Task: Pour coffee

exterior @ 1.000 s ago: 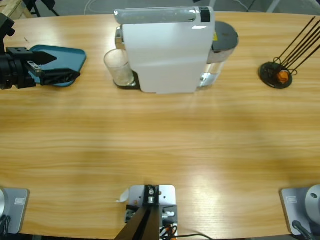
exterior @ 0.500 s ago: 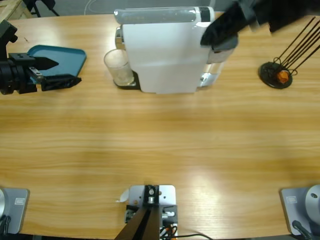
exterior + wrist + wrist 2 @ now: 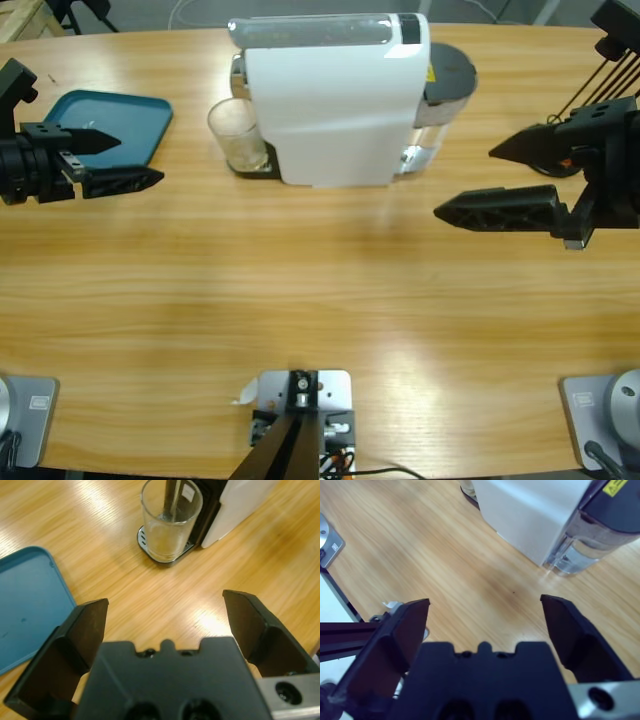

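Right pincer (image 3: 492, 180) swung down beside machine (image 3: 335, 100), jaws apart; left pincer (image 3: 135, 158) apart.

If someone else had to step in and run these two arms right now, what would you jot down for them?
Left gripper: open, holding nothing, beside the teal tray, aimed toward the glass.
Right gripper: open, holding nothing, over bare table to the side of the white coffee machine, near its water tank.
The glass stands on the machine's drip plate under the spout; I cannot tell whether there is coffee in it.
Done: nothing gripped so far.
Left: take the glass and pour the coffee.
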